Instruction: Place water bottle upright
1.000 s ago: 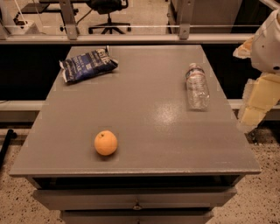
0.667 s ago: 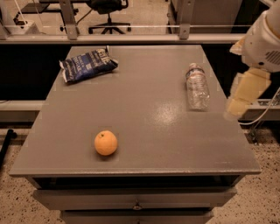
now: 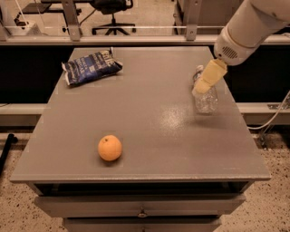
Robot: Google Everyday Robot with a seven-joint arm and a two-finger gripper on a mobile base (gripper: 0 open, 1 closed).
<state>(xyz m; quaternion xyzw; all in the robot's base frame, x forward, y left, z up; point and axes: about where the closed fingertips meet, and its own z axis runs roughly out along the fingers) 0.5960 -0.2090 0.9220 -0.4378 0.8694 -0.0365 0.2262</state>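
Note:
The water bottle (image 3: 206,100) is clear ribbed plastic and lies on its side near the right edge of the grey table (image 3: 149,122), with its cap end pointing to the back. My gripper (image 3: 206,79) comes in from the upper right on a white arm and hangs just above the bottle's upper half, hiding part of it. Its tan fingers point down and to the left.
An orange (image 3: 110,148) sits at the front left of the table. A blue snack bag (image 3: 91,66) lies at the back left. A drawer front (image 3: 140,206) shows below the table's front edge. An office chair (image 3: 111,13) and metal posts stand behind.
The arm has swung in from beyond the table's right edge to the left, and the gripper now sits over the bottle. The bottle, orange and bag have not moved.

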